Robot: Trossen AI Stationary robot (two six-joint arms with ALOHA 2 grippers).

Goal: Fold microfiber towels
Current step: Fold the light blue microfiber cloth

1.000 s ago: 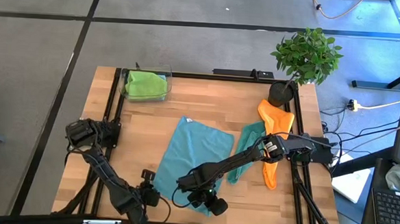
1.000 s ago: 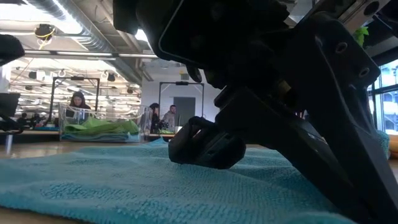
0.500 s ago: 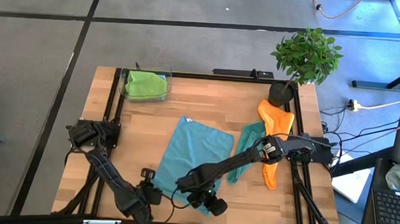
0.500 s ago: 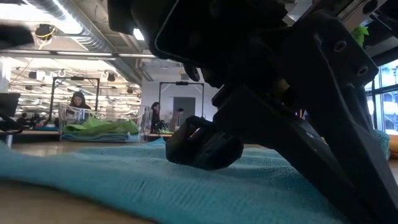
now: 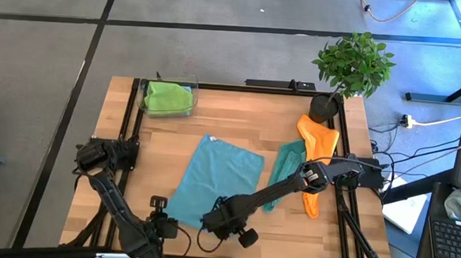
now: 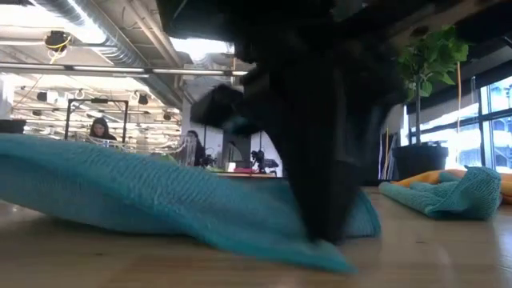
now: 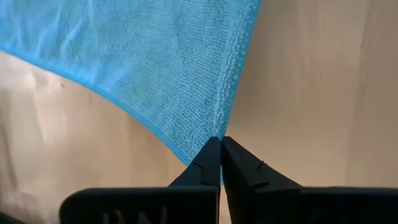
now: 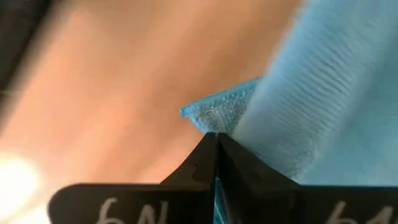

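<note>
1. Since the earlier frame the light blue towel (image 5: pixel 214 180) has shifted: its near edge is now lifted off the table (image 5: pixel 239 118) and drawn up, where it had lain flat under the grippers
2. The left gripper (image 7: pixel 220 163) has moved nearer the towel's near left corner, jaws fully closed, pinching that corner
3. The right gripper (image 8: pixel 216 152), its arm stretched low across the table, pinches the towel's near right corner, jaws closed
4. Right of this towel lie the teal towel (image 5: pixel 283 173) and orange towel (image 5: pixel 316 145); the lime green towel (image 5: pixel 169 96) sits in a clear bin beyond it
</note>
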